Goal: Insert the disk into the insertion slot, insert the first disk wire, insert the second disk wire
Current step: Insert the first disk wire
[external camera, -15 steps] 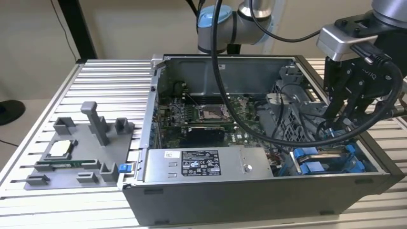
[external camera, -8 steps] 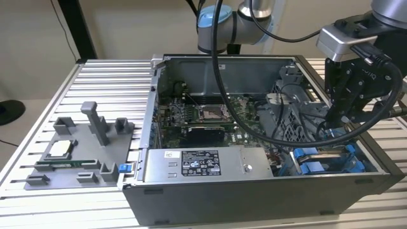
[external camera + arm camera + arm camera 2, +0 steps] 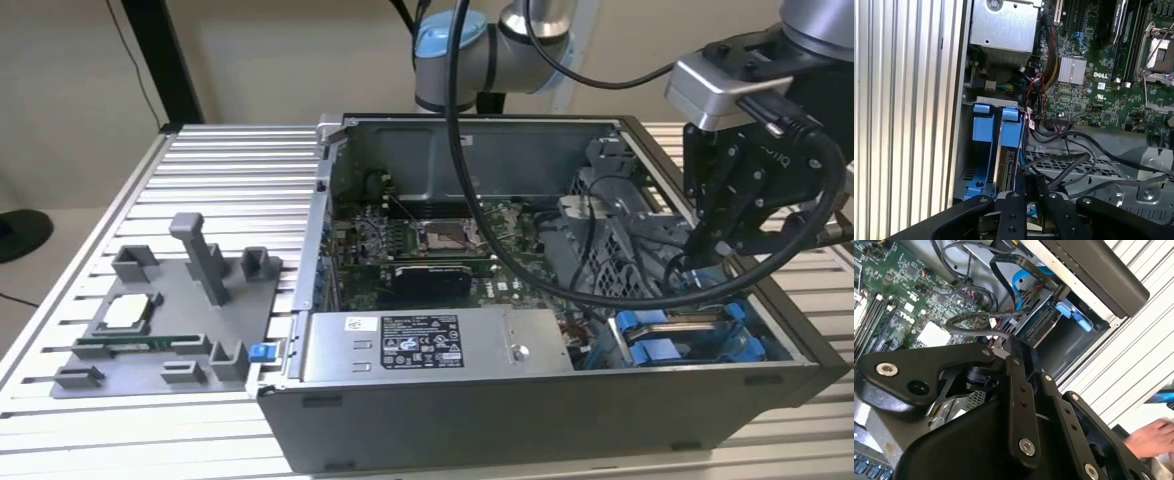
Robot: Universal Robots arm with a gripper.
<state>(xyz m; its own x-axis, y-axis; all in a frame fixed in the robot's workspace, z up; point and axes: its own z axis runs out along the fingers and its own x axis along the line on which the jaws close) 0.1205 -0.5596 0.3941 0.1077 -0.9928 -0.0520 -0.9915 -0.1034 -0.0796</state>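
Exterior view: your claw [image 3: 705, 255] hangs at about the height of the open case's rim, in the corner on the exterior view's right, not far from the labelled silver box [image 3: 427, 345]. The case stands on the ribbed surface [image 3: 227, 150]. A grey fixture [image 3: 174, 310] lies on that surface beside the case, on the exterior view's left. In the first wrist view you see the disk [image 3: 1004, 167] seated on edge in the slot [image 3: 995, 101], its blue frame at the slot's mouth and the claw right next to it. Black wires [image 3: 1074, 167] run loose across the perforated cage top beside the slot and pass close by the claw. The green board [image 3: 1094, 75] lies beyond them. The claw is closed, but you cannot tell from any view whether it has hold of a wire. In the second wrist view a hand [image 3: 1149, 437] is over the surface outside the case, and a blue cable [image 3: 1015, 290] curves near the bay's blue tab [image 3: 1074, 312].
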